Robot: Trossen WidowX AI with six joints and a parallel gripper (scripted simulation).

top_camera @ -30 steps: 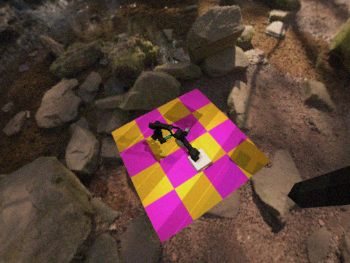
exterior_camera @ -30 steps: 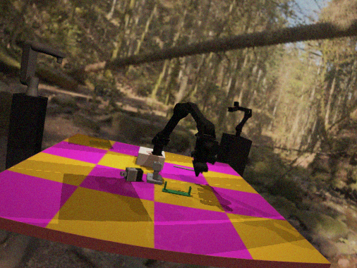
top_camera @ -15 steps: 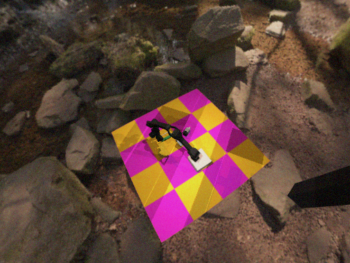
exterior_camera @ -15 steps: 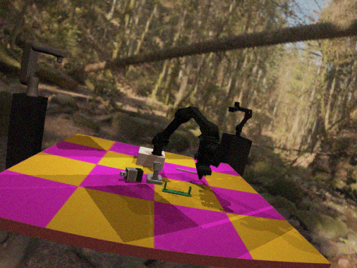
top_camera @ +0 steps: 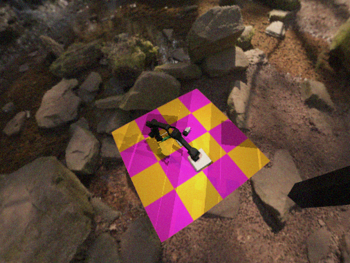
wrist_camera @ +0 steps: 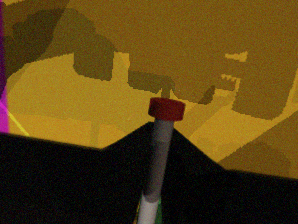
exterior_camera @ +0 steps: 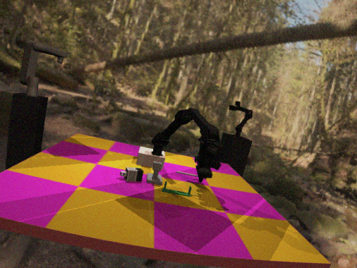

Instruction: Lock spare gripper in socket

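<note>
Lock pin held in the gripper, clear of the mount; spare gripper undocked

The arm's gripper [top_camera: 160, 138] [exterior_camera: 201, 180] [wrist_camera: 158, 130] is clenched on the lock pin [exterior_camera: 187, 173] [wrist_camera: 159, 167], grasping its shaft between black fingers. In the wrist view the pin's red head stands beyond the fingers, with the grey shaft running back to a paler stretch at the lower edge. In the exterior view the pin reaches sideways from the fingertips toward the mount [exterior_camera: 155, 174], above the yellow and magenta checkered table [top_camera: 159, 183] [exterior_camera: 116, 211].

The grey mount stands upright on its foot, its socket without the pin. The spare gripper [top_camera: 187, 131] [exterior_camera: 132, 175], a grey and black block, lies near the mount, apart from it. A green bracket [top_camera: 166, 139] [exterior_camera: 177, 192] with two upright ends sits on a yellow square near the mount. The arm rises from a white base block [top_camera: 199, 164] [exterior_camera: 144, 157].
</note>
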